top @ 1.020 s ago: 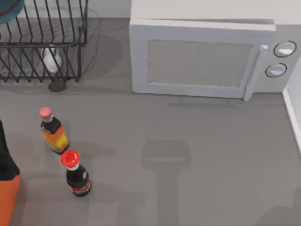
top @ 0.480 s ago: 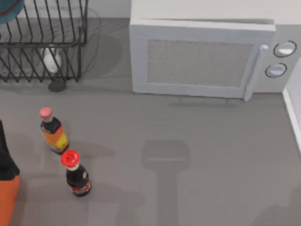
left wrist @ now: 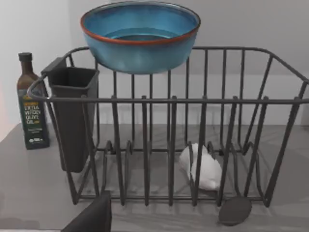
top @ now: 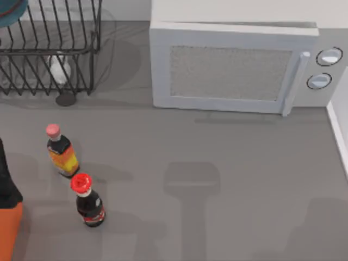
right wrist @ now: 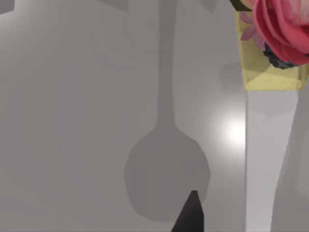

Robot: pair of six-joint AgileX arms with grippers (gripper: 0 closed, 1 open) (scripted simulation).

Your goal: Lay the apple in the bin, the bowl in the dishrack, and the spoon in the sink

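Left wrist view gives the full picture of the bowl: deep teal-blue, thin red-brown rim line, upright, up at the top rim of the dishrack towards its back; resting on the bars or just above them, can't tell. Top view catches just a teal sliver of it at the far-left corner, over the rack

Left wrist view also shows a dark caddy hung on the rack, an oil bottle beside it, a white lump inside the rack

Top view adds the microwave, 2 bottles, and the orange bin at the near-left edge

Left gripper and right gripper: 1 dark tip each, spread can't be told
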